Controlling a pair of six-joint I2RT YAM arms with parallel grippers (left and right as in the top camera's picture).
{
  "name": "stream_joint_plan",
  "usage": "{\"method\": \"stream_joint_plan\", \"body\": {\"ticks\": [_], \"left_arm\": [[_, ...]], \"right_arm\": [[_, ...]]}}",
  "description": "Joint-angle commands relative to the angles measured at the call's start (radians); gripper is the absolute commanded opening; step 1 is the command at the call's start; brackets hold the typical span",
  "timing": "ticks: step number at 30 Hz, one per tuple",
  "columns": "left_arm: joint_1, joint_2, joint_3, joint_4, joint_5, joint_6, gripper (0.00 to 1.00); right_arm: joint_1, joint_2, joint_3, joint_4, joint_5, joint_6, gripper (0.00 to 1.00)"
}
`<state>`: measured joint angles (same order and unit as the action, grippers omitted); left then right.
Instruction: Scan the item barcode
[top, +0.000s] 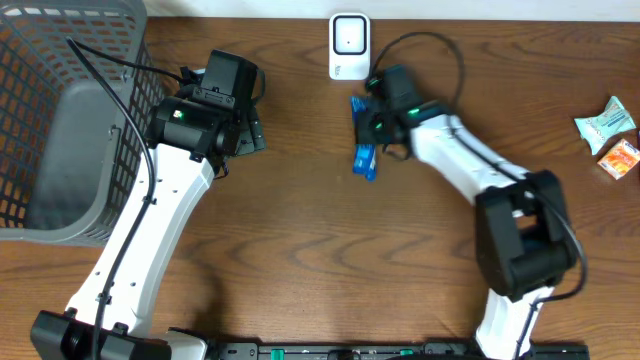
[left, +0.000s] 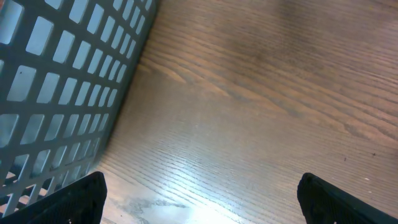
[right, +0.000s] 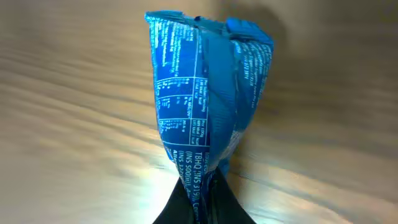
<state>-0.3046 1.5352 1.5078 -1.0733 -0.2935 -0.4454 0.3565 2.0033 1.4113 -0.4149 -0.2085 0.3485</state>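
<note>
Right gripper (right: 198, 200) is clamped down on the blue packet (right: 205, 93), with the dark fingers meeting at its lower seam. The packet is glossy crinkled foil, pinched narrow at the grip and flaring wider toward the far end, with a folded seam running along its length. It carries white print and a small ruled table, too fine for us to read. We cannot tell which face has the barcode.

From overhead the packet sits at the tip of the right arm, just below the white scanner (top: 348, 45), near it but apart. The scanner is a rounded plastic box with a dark-rimmed window. We cannot tell whether the packet touches the table (top: 320, 240) or hangs just over it. The table is brown wood grain with a satin sheen and glare patches.

Left gripper (left: 202, 199) has its jaws spread wide with nothing between them. Only the two black fingertips show in the bottom corners of its wrist view, and the rest is cut off.

The basket (top: 60, 120) is grey plastic grid mesh, cropped at the left edge overhead, and a black cable (top: 110, 75) crosses it.

At the far right lie a pale green packet (top: 605, 122) and an orange packet (top: 620, 157), both small, with labels we cannot read.
</note>
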Motion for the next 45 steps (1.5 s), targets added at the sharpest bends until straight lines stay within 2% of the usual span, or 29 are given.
{"method": "stream_joint_plan", "body": {"ticks": [1, 4, 10, 14, 18, 21, 23, 29, 34, 40, 42, 45], "left_arm": [[0.002, 0.002, 0.002, -0.003, -0.006, -0.009, 0.98], [0.002, 0.002, 0.002, -0.003, -0.006, -0.009, 0.98], [0.002, 0.002, 0.002, -0.003, -0.006, -0.009, 0.98], [0.002, 0.002, 0.002, -0.003, -0.006, -0.009, 0.98], [0.002, 0.002, 0.002, -0.003, -0.006, -0.009, 0.98], [0.002, 0.002, 0.002, -0.003, -0.006, -0.009, 0.98], [0.002, 0.002, 0.002, -0.003, -0.006, -0.009, 0.98], [0.002, 0.002, 0.002, -0.003, -0.006, -0.009, 0.98], [0.002, 0.002, 0.002, -0.003, -0.006, -0.009, 0.98], [0.002, 0.002, 0.002, -0.003, -0.006, -0.009, 0.98], [0.002, 0.002, 0.002, -0.003, -0.006, -0.009, 0.98], [0.002, 0.002, 0.002, -0.003, -0.006, -0.009, 0.98]], "right_arm": [[-0.084, -0.018, 0.002, 0.035, -0.47, 0.067, 0.01], [-0.118, 0.025, -0.006, 0.066, -0.635, 0.086, 0.01], [-0.127, 0.157, -0.006, 0.14, -0.793, 0.189, 0.01], [-0.136, 0.248, -0.006, 0.229, -0.846, 0.318, 0.01], [-0.158, 0.294, -0.006, 0.254, -0.829, 0.359, 0.02], [-0.183, 0.3, -0.006, 0.233, -0.758, 0.344, 0.22], [-0.204, 0.298, -0.006, 0.203, -0.677, 0.338, 0.33], [-0.283, 0.253, -0.005, 0.09, -0.54, 0.255, 0.4], [-0.296, 0.129, -0.005, -0.007, -0.404, 0.16, 0.45], [-0.227, -0.011, -0.005, -0.035, -0.301, 0.08, 0.7], [-0.19, -0.026, -0.005, -0.026, -0.28, 0.08, 0.71], [-0.127, -0.021, -0.005, -0.014, -0.234, 0.08, 0.79]]}}
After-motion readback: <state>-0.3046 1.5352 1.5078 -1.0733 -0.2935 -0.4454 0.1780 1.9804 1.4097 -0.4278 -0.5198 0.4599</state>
